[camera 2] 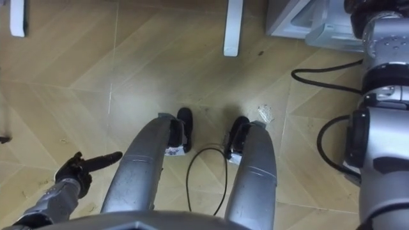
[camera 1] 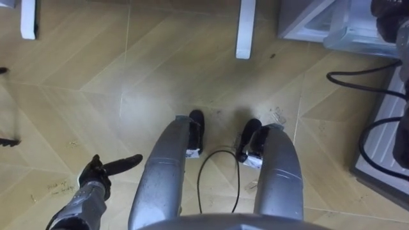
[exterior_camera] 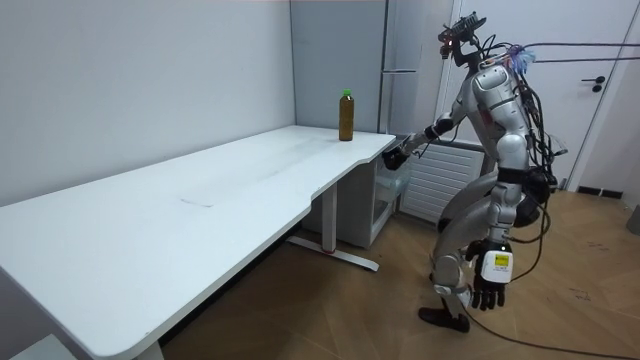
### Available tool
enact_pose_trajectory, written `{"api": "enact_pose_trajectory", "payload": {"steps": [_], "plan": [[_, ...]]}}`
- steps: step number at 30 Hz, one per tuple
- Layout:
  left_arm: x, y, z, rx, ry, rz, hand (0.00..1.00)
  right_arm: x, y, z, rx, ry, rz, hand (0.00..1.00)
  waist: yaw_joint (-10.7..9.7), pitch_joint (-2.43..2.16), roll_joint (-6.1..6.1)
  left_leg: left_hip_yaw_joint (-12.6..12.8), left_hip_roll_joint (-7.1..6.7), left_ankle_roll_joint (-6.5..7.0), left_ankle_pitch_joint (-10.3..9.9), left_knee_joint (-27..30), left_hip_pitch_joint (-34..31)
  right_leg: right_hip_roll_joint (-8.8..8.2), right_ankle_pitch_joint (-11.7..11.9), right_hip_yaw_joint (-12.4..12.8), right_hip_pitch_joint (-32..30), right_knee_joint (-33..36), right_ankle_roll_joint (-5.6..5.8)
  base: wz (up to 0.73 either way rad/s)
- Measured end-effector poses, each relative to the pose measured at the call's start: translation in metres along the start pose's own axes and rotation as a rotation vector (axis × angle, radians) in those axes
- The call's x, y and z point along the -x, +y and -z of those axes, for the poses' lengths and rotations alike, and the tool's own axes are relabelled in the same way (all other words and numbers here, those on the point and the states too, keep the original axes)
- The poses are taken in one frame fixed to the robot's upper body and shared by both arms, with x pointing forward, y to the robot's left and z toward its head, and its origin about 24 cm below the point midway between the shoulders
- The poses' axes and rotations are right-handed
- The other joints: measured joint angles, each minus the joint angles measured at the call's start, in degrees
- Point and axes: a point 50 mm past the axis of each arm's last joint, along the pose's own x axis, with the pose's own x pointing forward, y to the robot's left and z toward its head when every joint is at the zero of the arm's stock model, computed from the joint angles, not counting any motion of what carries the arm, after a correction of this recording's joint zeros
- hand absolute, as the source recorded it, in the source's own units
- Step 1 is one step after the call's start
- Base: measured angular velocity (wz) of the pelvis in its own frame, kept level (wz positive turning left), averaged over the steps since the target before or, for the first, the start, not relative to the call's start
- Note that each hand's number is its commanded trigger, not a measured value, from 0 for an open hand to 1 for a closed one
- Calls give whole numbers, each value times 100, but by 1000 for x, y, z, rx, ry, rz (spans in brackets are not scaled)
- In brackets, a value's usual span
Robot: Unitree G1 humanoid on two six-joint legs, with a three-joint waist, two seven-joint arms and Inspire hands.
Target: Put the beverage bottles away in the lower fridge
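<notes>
Standing by the table (exterior_camera: 200,210), I hang the left hand (camera 1: 96,174) loose, empty; right hand (exterior_camera: 396,156) at the table's edge by the bottle (exterior_camera: 346,115), grip unclear.

"Is anything carrying words you can read?"

"Nothing is coming out legibly. The tag (exterior_camera: 497,265) at the left hand (exterior_camera: 489,292) is showing print too small to read. Faint scribbles (camera 1: 61,187) are showing on the floor (camera 1: 77,70), unreadable too."

"And the bottle (exterior_camera: 346,115) on the bench (exterior_camera: 200,200)?"

"Its label is staying illegible."
</notes>
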Motion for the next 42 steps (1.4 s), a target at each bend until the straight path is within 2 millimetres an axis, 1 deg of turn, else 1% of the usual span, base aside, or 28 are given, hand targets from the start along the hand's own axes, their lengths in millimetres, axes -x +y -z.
{"api": "enact_pose_trajectory", "payload": {"steps": [8, 12, 15, 18, 22, 27, 28, 29, 36, 39, 42], "plan": [[4, 7, 13, 4, 29, 1, 0, 0, -2, 1, 9, 1, 7, 0, -8, -3, 6, 1, 27, -9, -16, 53, -12, 19, -9, -4, -2, 29, -18, 0], [6, 11, 15, 1, 24, -3, 0, 0, -4, 1, -11, 7, 18, 0, 5, -3, 6, -1, 41, -8, -46, 110, -20, 26, -29, 0, -1, 75, -17, 0], [6, 13, 13, -3, 20, -10, 0, -1, -11, -1, -17, -11, 40, 0, 88, -6, 11, -3, 71, -14, -57, 151, -20, 54, -35, -6, 11, 85, -18, -1], [7, 16, 15, -7, 24, -17, 0, -1, -12, -3, -22, -25, 47, 0, 123, -10, 18, -1, 85, -15, -57, 163, -19, 67, -32, -8, 14, 87, -23, -1], [8, 18, 18, -8, 30, -21, 0, -1, -12, -4, -32, -30, 47, 0, 124, -10, 19, -2, 89, -15, -57, 169, -19, 67, -32, -11, 18, 88, -24, 0], [8, 18, 16, -9, 23, -32, 0, -1, -13, -7, -42, -31, 40, 0, 111, -10, 18, 0, 77, -13, -58, 166, -20, 40, -40, -26, 18, 92, -27, 0], [8, 18, 15, -9, 20, -35, 0, -1, -13, -7, -42, -32, 37, 85, 110, -10, 18, 3, 77, -13, -58, 165, -20, 39, -40, -26, 18, 92, -27, 0], [8, 18, 15, -9, 19, -35, 0, -1, -13, -7, -43, -32, 35, 100, 105, -10, 18, 4, 77, -12, -58, 162, -20, 38, -41, -27, 18, 91, -27, 0], [8, 18, 14, -18, 15, -47, 0, -2, -15, -7, -67, -25, 21, 100, 73, -10, 17, 9, 83, -14, -62, 160, -20, 40, -44, -35, 18, 88, -29, 0], [8, 18, 16, -19, 19, -55, 0, -2, -15, -7, -66, -26, 23, 100, 27, -9, 16, 29, 83, -13, -62, 161, -20, 38, -44, -39, 22, 84, -29, 0], [9, 18, 19, -34, 27, -61, 0, -2, -16, -8, -65, -28, 26, 100, -33, -9, 16, 103, 128, 7, -74, 165, 3, 46, -42, -20, 23, 82, -27, -4]]}}
